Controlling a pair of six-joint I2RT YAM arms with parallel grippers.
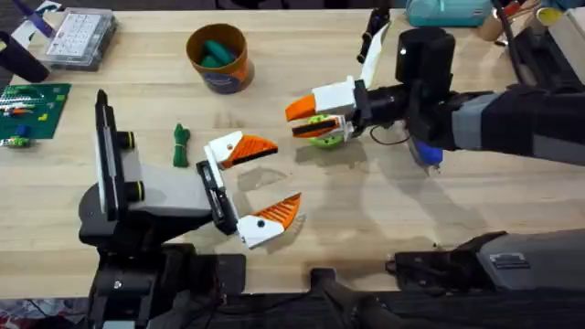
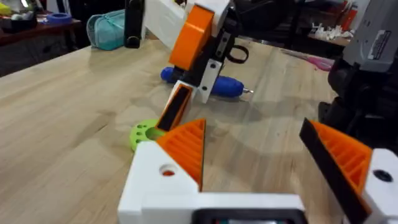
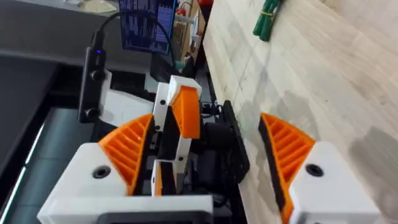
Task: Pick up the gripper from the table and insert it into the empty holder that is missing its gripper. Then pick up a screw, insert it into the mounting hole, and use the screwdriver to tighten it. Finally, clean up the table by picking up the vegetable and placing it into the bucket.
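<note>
While half hiding the lime-green ring (image 1: 322, 131), the right hand (image 1: 304, 119) hovers open

A pale, light-wood plank table (image 1: 302, 110) with visible grain and seams carries soft shadows under even light. At its far left corner sits a clear plastic compartment box (image 1: 80, 38), and just in front of that box a green circuit board (image 1: 32, 105). Along the table's far right edge lies a translucent teal container (image 1: 448, 11). Beyond the table, the room is dark and cluttered.
</note>
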